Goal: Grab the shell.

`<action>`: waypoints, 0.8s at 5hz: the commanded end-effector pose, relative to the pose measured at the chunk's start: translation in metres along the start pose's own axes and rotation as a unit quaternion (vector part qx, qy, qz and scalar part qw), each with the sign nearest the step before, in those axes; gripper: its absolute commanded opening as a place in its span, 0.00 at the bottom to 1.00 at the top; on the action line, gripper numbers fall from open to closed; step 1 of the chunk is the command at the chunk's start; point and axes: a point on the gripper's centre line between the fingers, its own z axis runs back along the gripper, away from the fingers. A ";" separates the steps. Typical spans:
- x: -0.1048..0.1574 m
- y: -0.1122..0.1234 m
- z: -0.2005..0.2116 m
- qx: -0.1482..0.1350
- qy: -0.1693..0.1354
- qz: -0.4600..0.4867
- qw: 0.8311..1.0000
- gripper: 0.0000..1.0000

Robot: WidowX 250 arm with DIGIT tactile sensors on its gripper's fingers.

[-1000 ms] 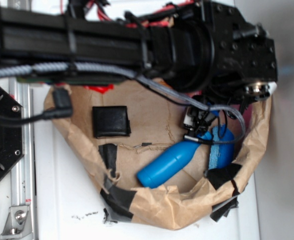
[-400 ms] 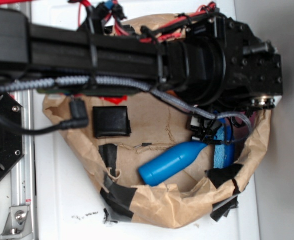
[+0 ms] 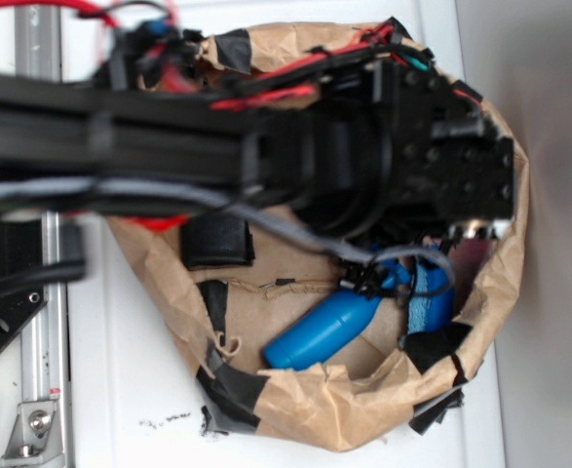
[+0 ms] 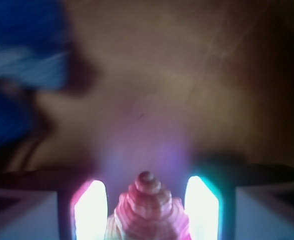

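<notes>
- My gripper (image 4: 147,212) had its two glowing fingers (image 4: 90,210) on either side of the shell (image 4: 147,210), apparently clasping it.
- The shell's long axis ran straight ahead, tip forward.
- Beyond lay the paper bowl (image 4: 187,75), with a blue bottle (image 4: 21,50) at far left.

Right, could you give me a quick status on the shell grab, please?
Gripper fingers straddle the ridged pinkish spiral shell; closure unclear. Blue plastic bottle lies aside. Nothing blocking.
</notes>
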 end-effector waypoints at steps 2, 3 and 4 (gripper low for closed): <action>-0.044 -0.027 0.148 -0.052 -0.059 0.245 0.966 0.00; -0.048 -0.028 0.154 -0.057 -0.055 0.308 0.948 0.00; -0.048 -0.018 0.156 -0.053 -0.059 0.324 0.943 0.00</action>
